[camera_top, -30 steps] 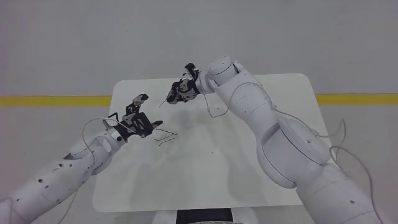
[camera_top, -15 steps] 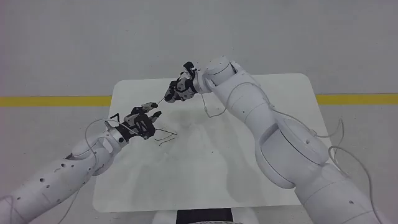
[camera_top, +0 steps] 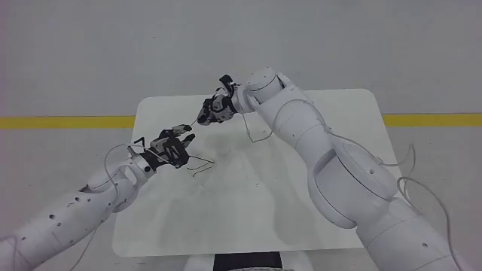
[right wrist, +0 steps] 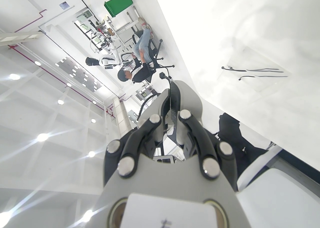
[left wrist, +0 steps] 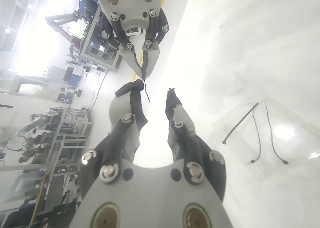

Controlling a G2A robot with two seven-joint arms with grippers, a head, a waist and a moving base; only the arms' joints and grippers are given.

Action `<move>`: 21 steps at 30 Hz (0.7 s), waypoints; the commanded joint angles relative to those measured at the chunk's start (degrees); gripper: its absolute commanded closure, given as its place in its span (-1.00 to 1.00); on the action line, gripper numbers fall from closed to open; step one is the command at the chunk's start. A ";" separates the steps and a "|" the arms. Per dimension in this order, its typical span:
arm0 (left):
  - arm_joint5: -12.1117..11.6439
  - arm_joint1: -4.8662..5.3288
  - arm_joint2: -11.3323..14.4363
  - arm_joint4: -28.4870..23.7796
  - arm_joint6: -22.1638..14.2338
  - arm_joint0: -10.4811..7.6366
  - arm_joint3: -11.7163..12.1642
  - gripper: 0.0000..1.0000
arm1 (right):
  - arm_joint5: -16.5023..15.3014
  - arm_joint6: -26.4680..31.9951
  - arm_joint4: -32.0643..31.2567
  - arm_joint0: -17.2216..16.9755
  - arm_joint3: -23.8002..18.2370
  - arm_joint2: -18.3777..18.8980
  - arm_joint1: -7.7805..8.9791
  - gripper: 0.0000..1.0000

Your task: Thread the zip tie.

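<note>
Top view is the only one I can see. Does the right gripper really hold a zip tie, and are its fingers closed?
Observer: Yes. In the left wrist view the right gripper is shut on a thin black zip tie, and the tie's free end sticks out past the fingertips.
Operator: And the left gripper, is it in place to take this end?
Observer: The left gripper is open, and the free end lies in the gap between its fingers, close to one of them and not yet pinched.
</note>
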 commanded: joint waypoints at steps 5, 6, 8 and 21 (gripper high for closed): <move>-0.22 -0.31 0.16 0.00 -0.18 -0.32 0.40 0.60 | 0.00 1.10 -0.56 -0.04 -0.22 -0.13 -0.14 1.00; -0.22 -0.35 0.18 0.00 -0.21 -0.40 0.46 0.60 | 0.00 1.27 -0.65 -0.04 -0.21 -0.15 -0.17 1.00; -0.19 -0.43 0.21 0.00 -0.22 -0.56 0.56 0.62 | 0.00 1.67 -0.74 -0.07 -0.08 -0.16 -0.23 1.00; 0.06 -0.56 0.13 0.00 -0.03 -0.70 0.92 0.68 | 0.00 3.91 -1.29 -0.46 -0.13 -0.21 -0.67 1.00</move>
